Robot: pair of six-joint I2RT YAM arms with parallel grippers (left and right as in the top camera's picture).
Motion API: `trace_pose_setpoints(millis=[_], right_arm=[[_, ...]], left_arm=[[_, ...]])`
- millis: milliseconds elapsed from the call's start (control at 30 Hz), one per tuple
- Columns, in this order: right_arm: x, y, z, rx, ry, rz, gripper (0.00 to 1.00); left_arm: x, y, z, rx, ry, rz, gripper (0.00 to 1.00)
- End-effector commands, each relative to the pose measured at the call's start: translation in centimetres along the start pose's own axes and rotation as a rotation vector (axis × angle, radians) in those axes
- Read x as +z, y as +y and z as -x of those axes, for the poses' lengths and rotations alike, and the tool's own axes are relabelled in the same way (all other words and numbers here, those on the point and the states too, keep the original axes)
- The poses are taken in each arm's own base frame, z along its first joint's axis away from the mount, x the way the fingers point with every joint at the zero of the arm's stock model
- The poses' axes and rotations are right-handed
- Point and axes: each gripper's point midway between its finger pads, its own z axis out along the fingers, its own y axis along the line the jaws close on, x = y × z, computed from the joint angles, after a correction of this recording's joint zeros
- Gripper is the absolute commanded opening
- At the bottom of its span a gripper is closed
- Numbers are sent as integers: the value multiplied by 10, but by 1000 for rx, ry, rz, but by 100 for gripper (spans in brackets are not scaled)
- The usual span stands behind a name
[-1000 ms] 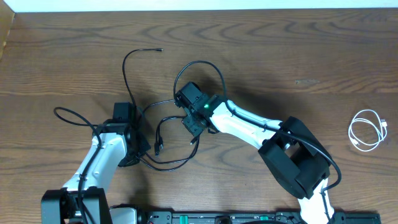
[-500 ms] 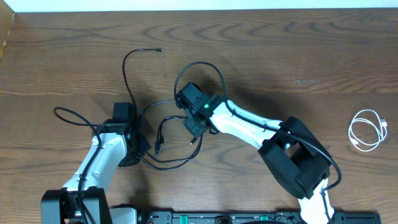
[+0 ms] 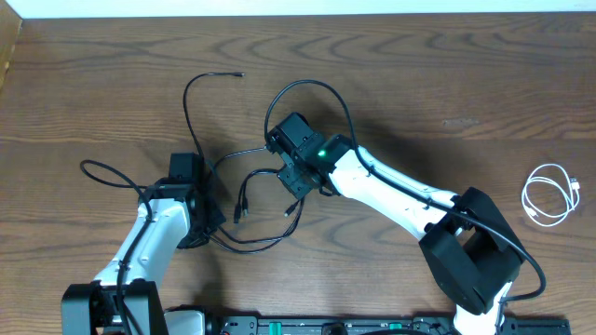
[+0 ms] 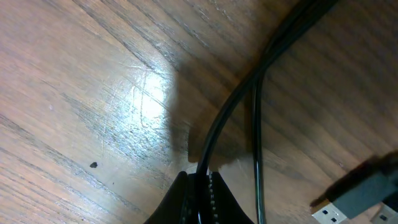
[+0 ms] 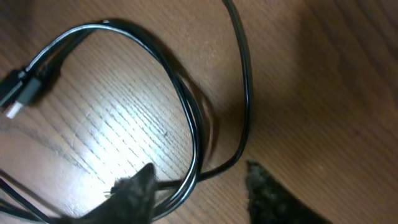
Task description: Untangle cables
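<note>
Plug [image 4: 356, 198] cropped, left gripper [image 4: 200, 182] pinching cable [image 4: 231, 111], half-hidden

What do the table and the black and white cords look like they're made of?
Table: wood or wood-look laminate; brown grain, soft sheen. Black cables: probably plastic-sheathed; smooth, with glossy highlights. White cable: likely similar plastic, too small to tell the finish.

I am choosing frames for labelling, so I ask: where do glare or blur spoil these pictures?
Left wrist: a bright glare patch on the table, a dark shadow beside it, and the plug at the lower right is cropped. Right wrist: milder glare, the right claw out of focus. Overhead: even light, sharp.
</note>
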Motion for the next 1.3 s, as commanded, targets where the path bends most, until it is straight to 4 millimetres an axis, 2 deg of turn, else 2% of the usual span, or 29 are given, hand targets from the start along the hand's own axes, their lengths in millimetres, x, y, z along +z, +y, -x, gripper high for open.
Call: trace_pose_setpoints(millis=[0, 100, 333, 533, 633, 833, 1100, 1267], right_arm=[[-2, 3, 1, -13, -7, -3, 54], [-2, 7, 1, -20, -7, 0, 57], [-3, 32, 2, -43, -14, 93, 57], [-3, 38, 4, -55, -23, 99, 57], [-2, 41, 4, -60, -26, 102, 53], [11, 50, 0, -65, -10, 133, 52], [39, 53, -10, -65, 31, 149, 55], [45, 53, -12, -65, 39, 148, 56]], left_arm=[[2, 3, -1, -4, -1, 18, 8], [2, 3, 0, -4, -4, 17, 8], [2, 3, 0, -4, -5, 16, 8], [2, 2, 0, -4, -7, 15, 8], [2, 2, 0, -4, -7, 15, 8], [2, 2, 1, -4, -7, 14, 8], [2, 2, 1, -4, -7, 14, 8], [2, 2, 1, -4, -7, 14, 8]])
